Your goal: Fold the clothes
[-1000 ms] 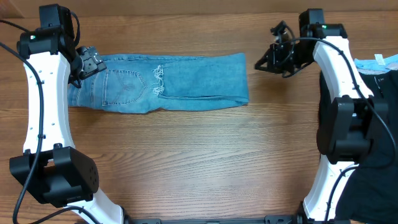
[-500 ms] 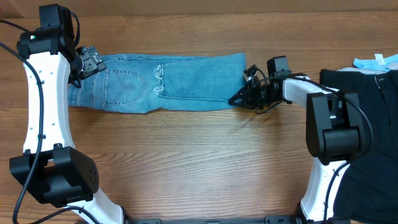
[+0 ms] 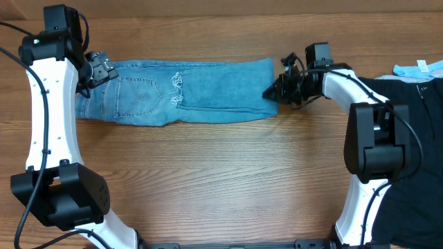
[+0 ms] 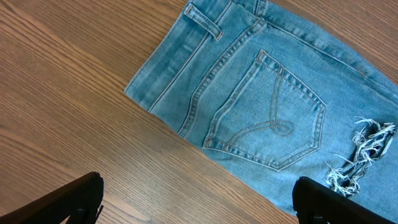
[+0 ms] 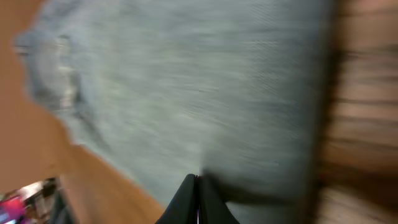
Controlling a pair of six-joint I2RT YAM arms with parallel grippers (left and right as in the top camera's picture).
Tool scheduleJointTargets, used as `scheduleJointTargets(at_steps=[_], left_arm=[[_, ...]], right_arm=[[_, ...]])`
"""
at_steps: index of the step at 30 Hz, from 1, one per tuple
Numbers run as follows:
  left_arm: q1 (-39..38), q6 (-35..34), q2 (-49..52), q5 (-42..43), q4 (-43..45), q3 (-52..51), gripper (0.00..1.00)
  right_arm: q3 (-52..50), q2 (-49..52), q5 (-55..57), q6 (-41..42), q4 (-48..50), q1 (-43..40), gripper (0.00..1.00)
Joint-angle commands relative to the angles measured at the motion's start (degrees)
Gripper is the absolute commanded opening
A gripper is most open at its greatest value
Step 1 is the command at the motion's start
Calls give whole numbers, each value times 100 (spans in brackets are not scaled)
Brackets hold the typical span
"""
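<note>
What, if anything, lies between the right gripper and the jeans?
Nothing visible. The shut right gripper sits at the right end of the jeans, with no object between them.

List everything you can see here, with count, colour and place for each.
Table: one, brown wood, under everything.
Jeans: one pair, light blue, folded flat along the far side, waistband to the left, back pocket up.
Cloth: one, black, right edge, running out of view.
Small item: one, light blue, far right corner above the cloth; too cut off to identify.
Left pincer: one, black, open, over the waistband end of the jeans.
Right pincer: one, black, shut, tip at the right end of the jeans.
</note>
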Motion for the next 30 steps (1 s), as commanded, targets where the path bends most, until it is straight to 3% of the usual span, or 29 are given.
scheduleJointTargets(at_steps=[1,5,10,15,23,28,30], left_arm=[[9,-13,20,-79,9,-9,100],[9,-13,20,-79,9,-9,100],[9,-13,20,-79,9,-9,100],[9,-13,20,-79,9,-9,100],[9,-13,20,-79,9,-9,100],[9,-13,20,-79,9,-9,100],[9,-13,20,-79,9,-9,100]], right_arm=[[-420,-87,955,-138,186,-33,4],[-431,-101,807,-153,343,-33,4],[903,-146,188,-107,415,-33,4],[859,50,905,-92,610,-13,4],[922,780,885,-109,772,33,4],[2210,562,520,-107,391,39,4],[2243,566,608,-107,509,44,4]])
